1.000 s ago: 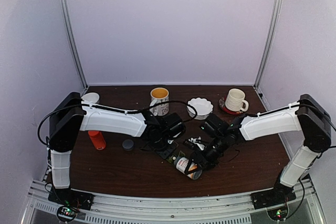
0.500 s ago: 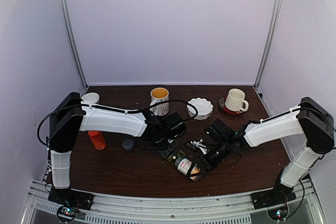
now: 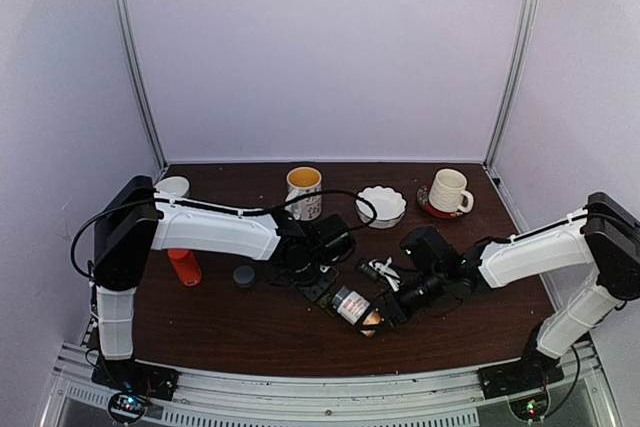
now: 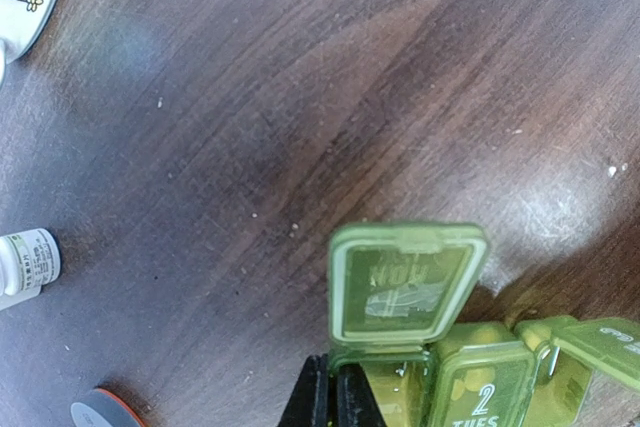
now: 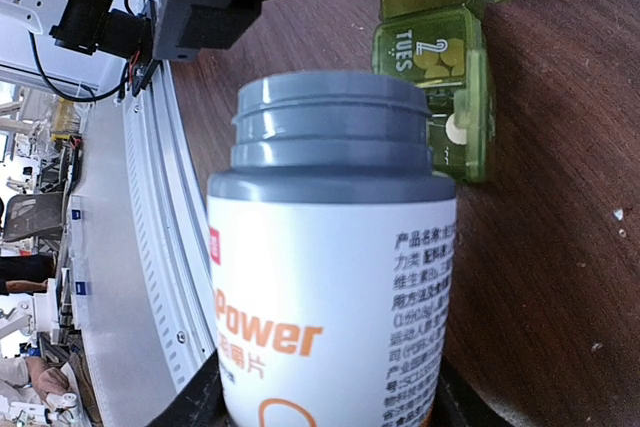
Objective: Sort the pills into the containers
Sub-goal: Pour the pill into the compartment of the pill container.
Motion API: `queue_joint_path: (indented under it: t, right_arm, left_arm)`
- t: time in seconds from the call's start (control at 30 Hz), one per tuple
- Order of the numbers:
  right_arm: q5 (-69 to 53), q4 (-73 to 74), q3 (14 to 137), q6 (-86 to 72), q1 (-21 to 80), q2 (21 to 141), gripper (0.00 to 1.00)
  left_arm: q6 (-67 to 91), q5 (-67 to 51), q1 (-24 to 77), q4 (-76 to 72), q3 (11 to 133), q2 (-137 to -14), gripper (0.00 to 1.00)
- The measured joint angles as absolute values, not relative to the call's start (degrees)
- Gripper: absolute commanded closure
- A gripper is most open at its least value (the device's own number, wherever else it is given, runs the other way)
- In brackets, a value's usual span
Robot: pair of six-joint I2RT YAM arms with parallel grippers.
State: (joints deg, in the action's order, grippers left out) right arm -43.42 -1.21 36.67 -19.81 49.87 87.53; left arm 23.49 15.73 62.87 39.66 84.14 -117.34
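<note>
The left gripper (image 4: 330,392) has its two dark fingers pressed together, the tips at the near corner of the pill box (image 4: 482,379); I cannot tell whether they nip its wall. Right behind those tips the box's end lid (image 4: 405,282) stands fully open. The next compartment along is closed under a lid marked 2 TUES, and the lid past that is lifted partway.

The right gripper (image 3: 386,307) is clamped on a white pill bottle (image 5: 330,277), one finger on each side of its body. The bottle is tipped over, and its grey threaded neck (image 5: 330,132) is uncapped and points toward the pill box. The neck is close to the box, though contact cannot be made out. In the right wrist view, yellow pills (image 5: 435,59) show through the TUES lid. One white pill (image 5: 456,130) lies in the compartment beside it on the bottle's side.

From above, the pill box sits on the dark wooden table (image 3: 220,337) between the two grippers. Near the box's left is a dark round cap (image 3: 243,275), and farther left stands an orange bottle (image 3: 183,267). Behind the box is a yellow-lined mug (image 3: 303,192). Behind and to the right of the box is a white fluted bowl (image 3: 381,204), and farther right a cream mug (image 3: 448,191) rests on a red coaster, well apart from the box
</note>
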Motion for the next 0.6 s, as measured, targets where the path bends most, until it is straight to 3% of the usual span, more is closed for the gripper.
queue_joint_path:
  t: [0.6]
  right_arm:
    - [-46.4,16.7,46.8,-23.3,50.0,88.3,1.00]
  left_arm:
    - [23.5,15.6,63.0,39.7,84.1,-117.4,1.00]
